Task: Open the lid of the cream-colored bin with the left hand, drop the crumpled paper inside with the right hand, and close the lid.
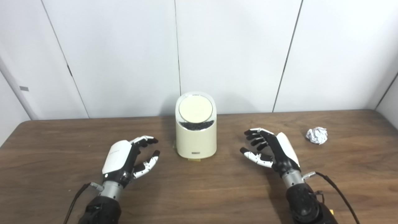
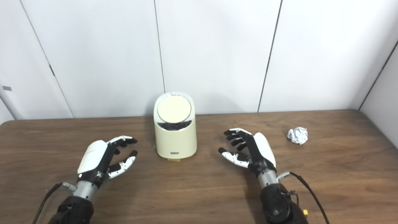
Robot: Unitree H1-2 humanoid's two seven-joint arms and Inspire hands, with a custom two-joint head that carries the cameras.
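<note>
Right robot hand, fingers spread and empty; crumpled paper lies near, to its right.

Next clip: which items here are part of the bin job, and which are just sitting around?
Part of the job:
- cream-colored bin, with its round lid
- crumpled paper, on the table to the right hand's outer side
- left hand, open
- right hand, open

Just there:
- wooden table
- white wall panels
No stray objects visible.
</note>
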